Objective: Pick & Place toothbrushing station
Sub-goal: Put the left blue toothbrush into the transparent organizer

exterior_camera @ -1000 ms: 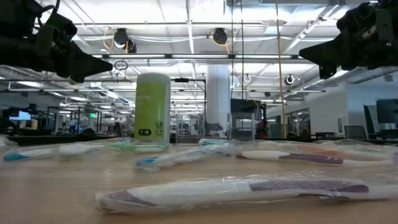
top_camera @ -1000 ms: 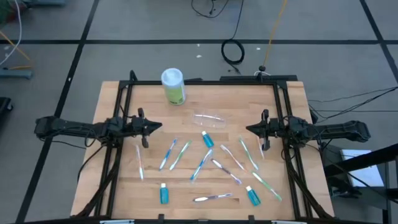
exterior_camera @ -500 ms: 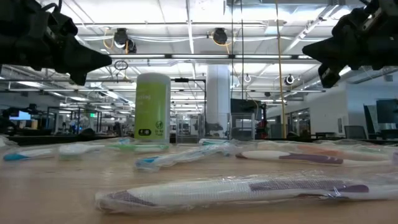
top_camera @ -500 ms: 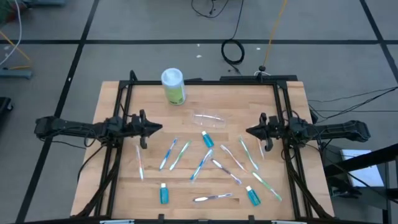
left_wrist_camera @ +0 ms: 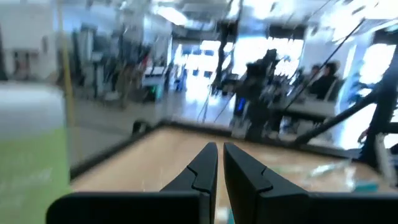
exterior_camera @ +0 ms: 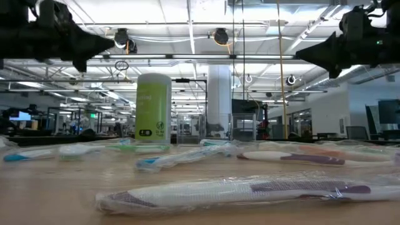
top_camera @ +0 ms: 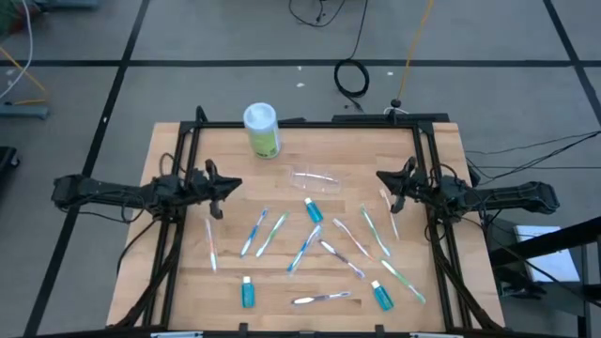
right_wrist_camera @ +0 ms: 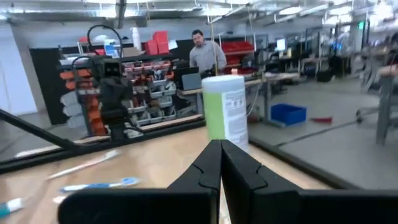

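**Nothing placed yet: the whole toothbrushing set lies loose on the tabletop**

You have the small clear plastic holder standing upright near the middle of the light wooden tabletop [top_camera: 432, 282], with nothing in it. The slim toothbrushes are scattered flat nearer the front edge: a blue one [top_camera: 254, 232] and a green one [top_camera: 272, 233] side by side, another blue one [top_camera: 304, 247] near the centre, a purple one [top_camera: 342, 257] crossing just beside it, and a further green one [top_camera: 402, 279] toward the right. Several show clear wrapping in the low view. The three small blue white-capped tubes are spread out too: one [top_camera: 313, 209] just in front of the holder, one [top_camera: 248, 292] at the front left, one [top_camera: 380, 295] at the front right.

The larger green canister with a white lid [top_camera: 262, 130] stands upright at the back and is not part of the set.

Your left tool [top_camera: 235, 183] hovers above the left side with its fingers almost together, holding nothing. Your right tool [top_camera: 381, 176] hovers above the right side, fingers pressed together, also empty.

In my judgement you are at the very start: no item is gripped, so every brush and tube is left to move.
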Available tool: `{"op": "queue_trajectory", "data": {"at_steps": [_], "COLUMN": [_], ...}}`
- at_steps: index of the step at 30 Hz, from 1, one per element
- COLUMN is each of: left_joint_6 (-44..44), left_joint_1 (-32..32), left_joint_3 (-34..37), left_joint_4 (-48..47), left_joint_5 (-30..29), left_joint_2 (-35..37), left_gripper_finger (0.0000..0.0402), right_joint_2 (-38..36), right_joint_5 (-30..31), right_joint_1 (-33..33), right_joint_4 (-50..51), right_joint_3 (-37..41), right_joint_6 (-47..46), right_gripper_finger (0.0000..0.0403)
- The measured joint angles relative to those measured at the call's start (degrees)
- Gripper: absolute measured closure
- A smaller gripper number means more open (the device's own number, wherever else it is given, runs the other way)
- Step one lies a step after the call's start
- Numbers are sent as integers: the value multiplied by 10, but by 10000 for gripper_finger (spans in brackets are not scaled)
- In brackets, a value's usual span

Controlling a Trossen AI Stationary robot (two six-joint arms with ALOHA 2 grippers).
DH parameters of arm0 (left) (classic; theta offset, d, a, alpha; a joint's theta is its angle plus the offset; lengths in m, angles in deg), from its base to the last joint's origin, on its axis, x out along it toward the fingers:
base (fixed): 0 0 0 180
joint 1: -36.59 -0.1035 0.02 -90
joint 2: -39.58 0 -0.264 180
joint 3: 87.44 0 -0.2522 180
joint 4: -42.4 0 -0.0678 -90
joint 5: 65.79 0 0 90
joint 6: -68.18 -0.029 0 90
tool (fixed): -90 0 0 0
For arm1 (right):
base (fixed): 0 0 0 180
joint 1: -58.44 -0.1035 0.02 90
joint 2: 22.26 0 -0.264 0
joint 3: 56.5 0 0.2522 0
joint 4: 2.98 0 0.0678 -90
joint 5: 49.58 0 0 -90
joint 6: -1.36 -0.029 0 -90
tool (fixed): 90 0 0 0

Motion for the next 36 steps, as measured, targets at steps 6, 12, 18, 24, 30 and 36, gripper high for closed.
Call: {"op": "queue_trajectory", "data": {"at_steps": [6,12,18,24,30,36], "left_joint_6": [54,42,38,231,382,435], "left_joint_1": [14,36,36,36,38,41], "left_joint_3": [0,-16,-137,-278,-287,-275], "left_joint_4": [15,18,-130,-480,-530,-431], "left_joint_5": [22,18,-7,-41,-34,5], "left_joint_2": [-3,-44,-125,-228,-319,-427], "left_gripper_finger": [371,354,276,246,245,245], "right_joint_2": [9,34,83,116,133,140], "right_joint_5": [-6,-84,-5,-4,30,56], "right_joint_1": [0,-1,0,0,0,0], "right_joint_4": [-63,-76,-146,-154,-154,-135], "right_joint_3": [0,0,0,0,0,0], "right_joint_6": [-31,-45,6,18,11,2], "right_gripper_finger": [403,397,393,373,305,252]}}
